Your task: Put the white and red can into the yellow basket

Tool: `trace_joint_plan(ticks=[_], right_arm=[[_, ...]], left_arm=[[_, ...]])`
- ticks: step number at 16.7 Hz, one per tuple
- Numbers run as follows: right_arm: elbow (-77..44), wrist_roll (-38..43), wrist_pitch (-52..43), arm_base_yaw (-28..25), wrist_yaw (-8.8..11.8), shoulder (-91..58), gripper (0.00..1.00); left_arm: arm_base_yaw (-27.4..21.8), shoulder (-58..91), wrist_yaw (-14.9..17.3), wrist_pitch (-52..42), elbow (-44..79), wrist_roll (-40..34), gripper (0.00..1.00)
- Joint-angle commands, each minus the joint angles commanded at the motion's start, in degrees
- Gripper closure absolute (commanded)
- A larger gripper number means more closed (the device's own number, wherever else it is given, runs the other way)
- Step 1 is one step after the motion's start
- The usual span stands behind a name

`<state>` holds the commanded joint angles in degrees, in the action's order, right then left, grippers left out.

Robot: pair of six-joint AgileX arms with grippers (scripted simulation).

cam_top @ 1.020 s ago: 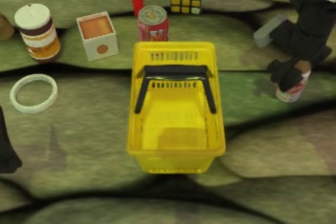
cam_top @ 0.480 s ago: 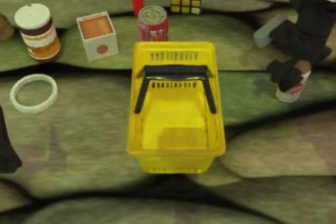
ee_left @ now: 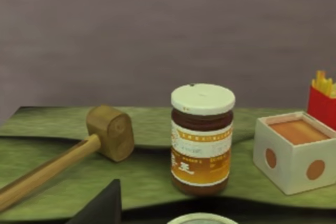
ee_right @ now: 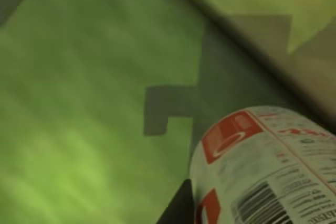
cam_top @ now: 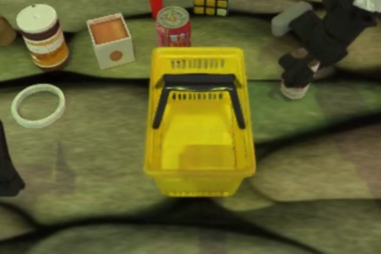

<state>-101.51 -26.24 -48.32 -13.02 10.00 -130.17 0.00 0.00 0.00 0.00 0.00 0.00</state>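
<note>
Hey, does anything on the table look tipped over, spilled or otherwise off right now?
Nothing stands out. The yellow basket sits upright and empty, handle laid across it. The right gripper holds the white and red can right of the basket. The jar stands upright.

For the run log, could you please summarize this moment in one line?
right claw: shut on white and red can | right of yellow basket | left arm: parked

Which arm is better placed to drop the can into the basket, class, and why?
The right. Its claw holds the can just right of the basket. The left arm sits parked at the table's left edge.
</note>
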Motion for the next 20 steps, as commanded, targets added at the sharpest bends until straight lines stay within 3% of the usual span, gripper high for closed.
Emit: trace_joint_plan(ticks=[3, 11, 14, 17, 20], right_arm=[[3.40, 4.26, 14.21, -0.93, 8.43, 0.92, 1.00], [16.27, 18.18, 61.55, -3.83, 34.67, 5.65, 1.00], [20.97, 22.82, 76.80, -4.77, 43.38, 8.16, 1.00], [24.53, 26.23, 87.40, -5.46, 50.02, 10.55, 1.00], [26.38, 27.98, 92.56, -5.83, 53.62, 12.04, 1.00]], left_arm=[[0.00, 0.00, 0.00, 0.00, 0.00, 0.00, 0.00], [0.00, 0.00, 0.00, 0.00, 0.00, 0.00, 0.00], [0.00, 0.00, 0.00, 0.00, 0.00, 0.00, 0.00], [0.00, 0.00, 0.00, 0.00, 0.00, 0.00, 0.00], [0.00, 0.00, 0.00, 0.00, 0.00, 0.00, 0.00]])
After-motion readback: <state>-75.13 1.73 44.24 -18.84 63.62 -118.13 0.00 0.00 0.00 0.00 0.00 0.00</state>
